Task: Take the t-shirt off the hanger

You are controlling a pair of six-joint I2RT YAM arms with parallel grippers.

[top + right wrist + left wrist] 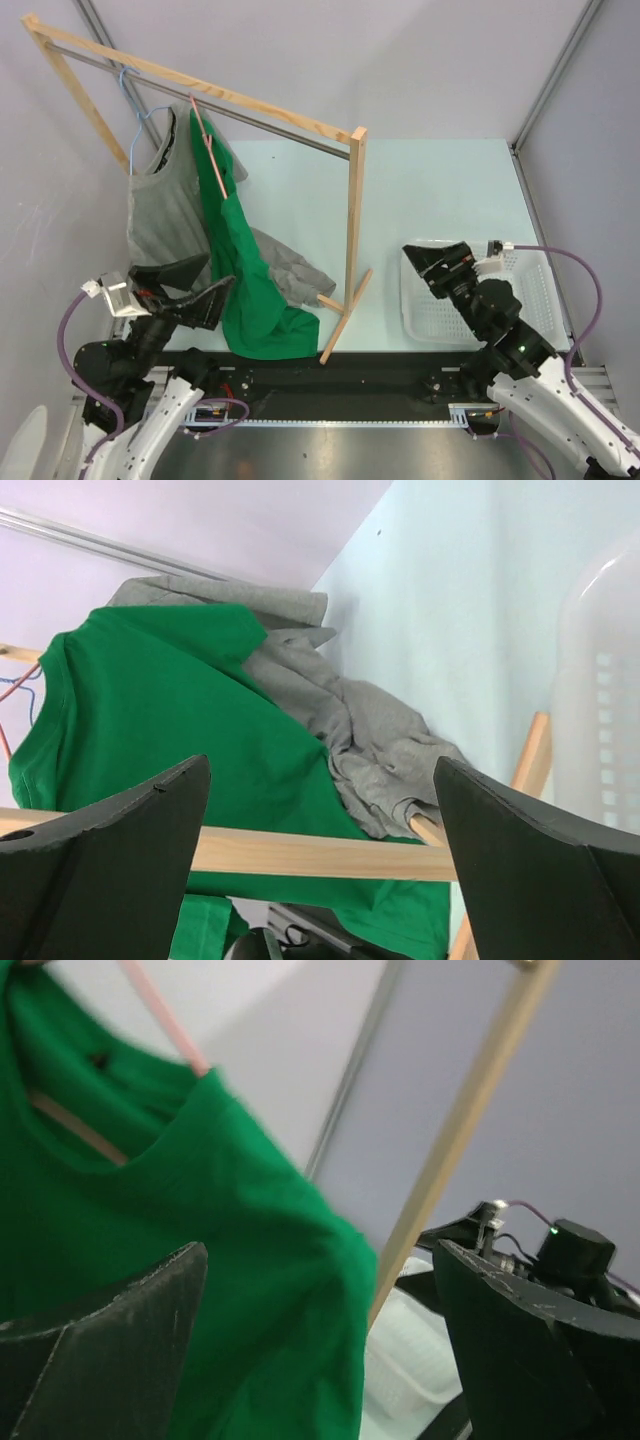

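- On the wooden rack (355,220), the green t-shirt (245,270) hangs from a pink hanger (212,155), with the left hand (218,272) beside it, fingers apart.
- Right hand (418,268): likewise spread, empty.
- Tugging downward could unhook the hanger or tip the rack.

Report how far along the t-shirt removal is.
Done: nothing yet; the green t-shirt hangs on its pink hanger on the rack. In hand: the left tool is open close to the shirt's lower part, gripping nothing. The right tool is open above the white basket. Left: grasp the shirt and pull it off the hanger.
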